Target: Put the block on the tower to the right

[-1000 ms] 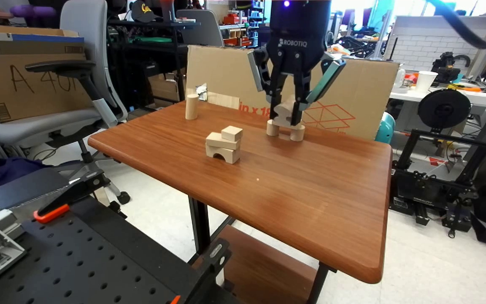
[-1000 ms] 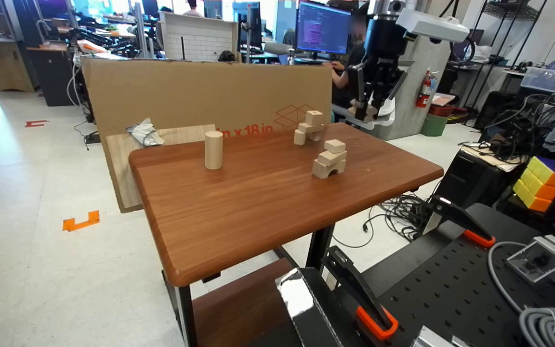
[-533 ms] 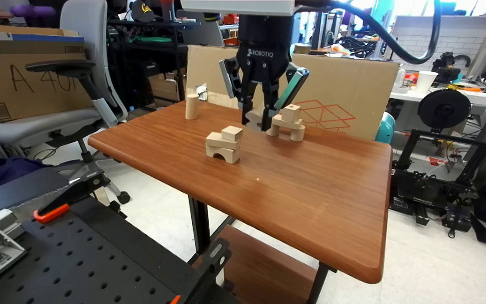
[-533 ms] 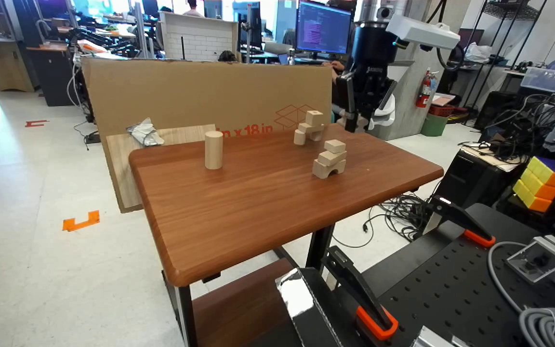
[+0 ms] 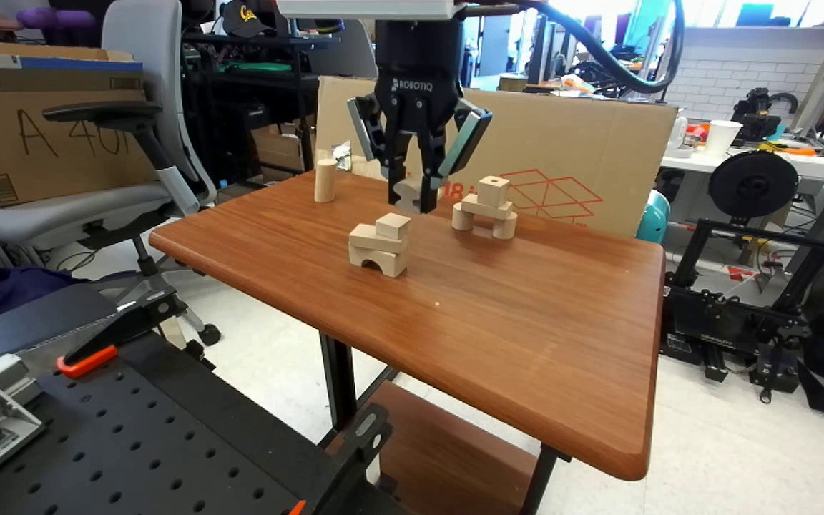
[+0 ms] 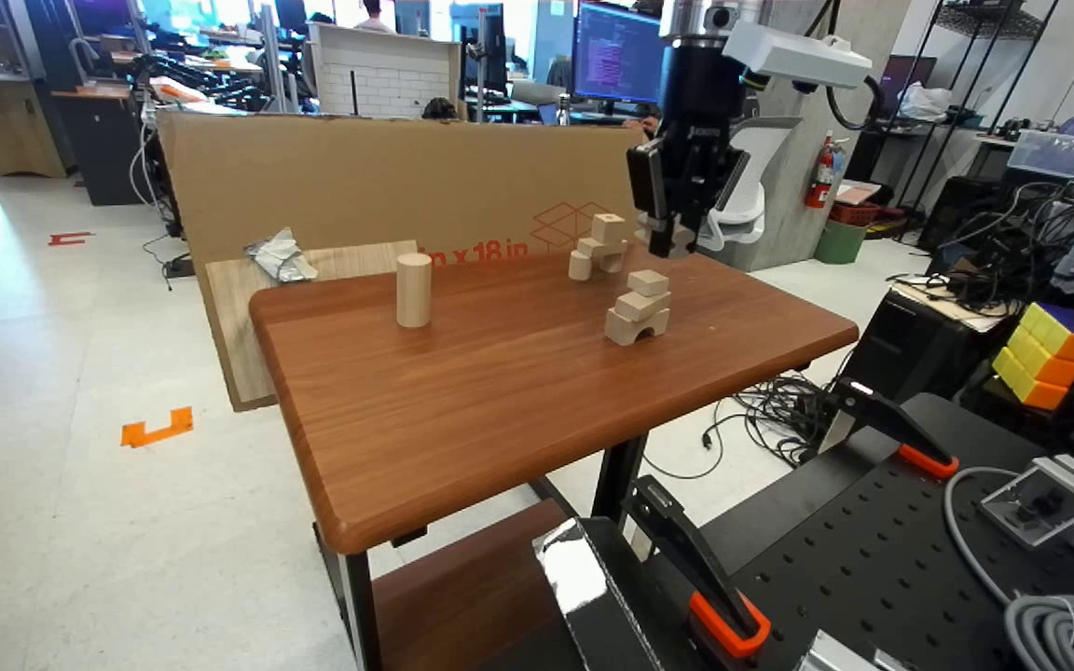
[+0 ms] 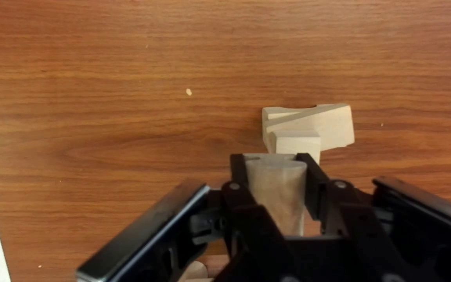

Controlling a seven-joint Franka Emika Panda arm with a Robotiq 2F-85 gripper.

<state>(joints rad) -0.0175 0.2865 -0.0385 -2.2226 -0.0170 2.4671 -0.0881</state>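
Since half a second ago, the tool [image 5: 411, 197] and the block [image 7: 276, 192] have shifted left in both exterior views; the wooden pieces we see on the desk [image 5: 526, 322] stand where they stood.

From left to right in an exterior view, we first meet a cardboard box [image 5: 33, 157] resting on a grey chair [image 5: 144, 43]. Next comes the post [image 5: 325, 180], a round pale piece upright on the desk at nine o'clock from the tool. At seven o'clock from the tool we find the tower [image 5: 378, 247]: an arch piece [image 5: 369, 254] at the bottom, a plank [image 5: 369, 237] set askew on it and a cube [image 5: 392, 227] on top. The tool hangs above the desk, narrowed onto the block, which we see between its fingers [image 7: 311, 184], pale, partly hidden and clear of the tower. At three o'clock from the tool stands the bridge [image 5: 487, 208]: two round legs [image 5: 504, 227], a flat strip [image 5: 483, 207] across them and a square piece [image 5: 493, 192] on top. A cardboard sheet [image 5: 612, 150] with red print rises behind the desk.

In the wrist view, some pale wood [image 7: 195, 270] shows at the bottom edge, between seven and eight o'clock from the block; too little of it shows for us to tell what it is. The tower lies at one o'clock from the block, its cube partly covered.
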